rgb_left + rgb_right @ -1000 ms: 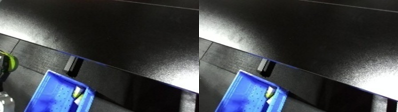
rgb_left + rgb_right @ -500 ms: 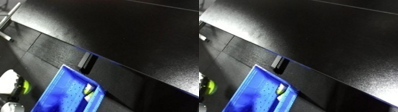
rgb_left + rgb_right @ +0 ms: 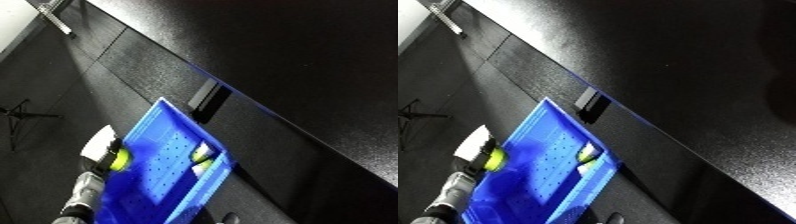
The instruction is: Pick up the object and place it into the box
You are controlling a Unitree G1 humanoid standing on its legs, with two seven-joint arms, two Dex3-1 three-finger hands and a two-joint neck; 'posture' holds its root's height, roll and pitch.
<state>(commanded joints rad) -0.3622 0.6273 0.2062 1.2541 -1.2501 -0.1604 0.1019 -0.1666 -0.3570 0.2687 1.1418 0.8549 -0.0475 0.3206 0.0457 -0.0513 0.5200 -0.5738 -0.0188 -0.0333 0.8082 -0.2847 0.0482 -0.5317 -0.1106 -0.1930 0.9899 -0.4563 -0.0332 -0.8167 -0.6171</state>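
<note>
Blue bin [image 3: 169, 165] runs off the bottom edge, near end not visible. Small white and yellow-green item [image 3: 202, 156] inside against the right wall, too small to identify. White and yellow-green thing [image 3: 107, 152] at the bin's left wall, partly in front of the wall, unclear whether it touches (could be a hand or an object, can't tell). Silver forearm [image 3: 82, 192] cut off at bottom edge. Dark tip [image 3: 609, 217] at bottom edge, mostly cropped, unidentifiable
</note>
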